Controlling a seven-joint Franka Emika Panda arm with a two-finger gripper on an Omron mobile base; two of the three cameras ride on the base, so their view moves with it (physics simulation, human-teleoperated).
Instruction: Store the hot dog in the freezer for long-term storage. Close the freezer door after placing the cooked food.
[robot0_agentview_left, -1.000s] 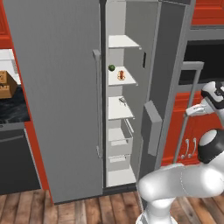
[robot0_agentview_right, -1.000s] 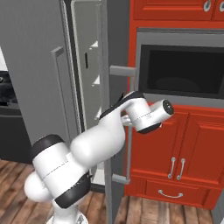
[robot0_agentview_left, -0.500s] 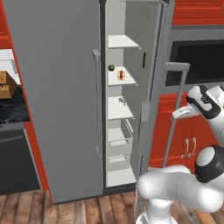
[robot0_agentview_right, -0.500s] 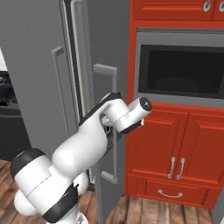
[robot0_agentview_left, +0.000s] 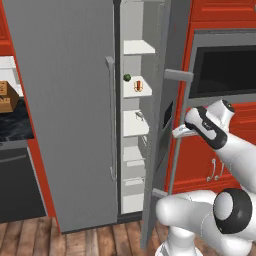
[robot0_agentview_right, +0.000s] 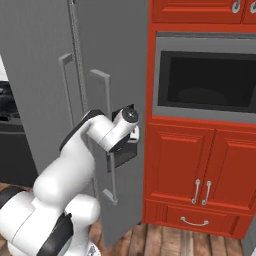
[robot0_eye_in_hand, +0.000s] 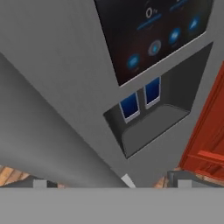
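The hot dog (robot0_agentview_left: 138, 86) sits on a white shelf inside the freezer (robot0_agentview_left: 134, 125), upper centre of the left base view, so the storing looks done. The freezer door (robot0_agentview_left: 165, 125) stands partly ajar and closing remains. The gripper (robot0_agentview_left: 181, 132) presses at the door's front near the black dispenser recess (robot0_eye_in_hand: 148, 118); its fingers are spread.

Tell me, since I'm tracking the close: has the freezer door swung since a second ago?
Yes. The freezer door has swung toward shut, away from the red oven cabinet, narrowing the gap that shows the white shelves.
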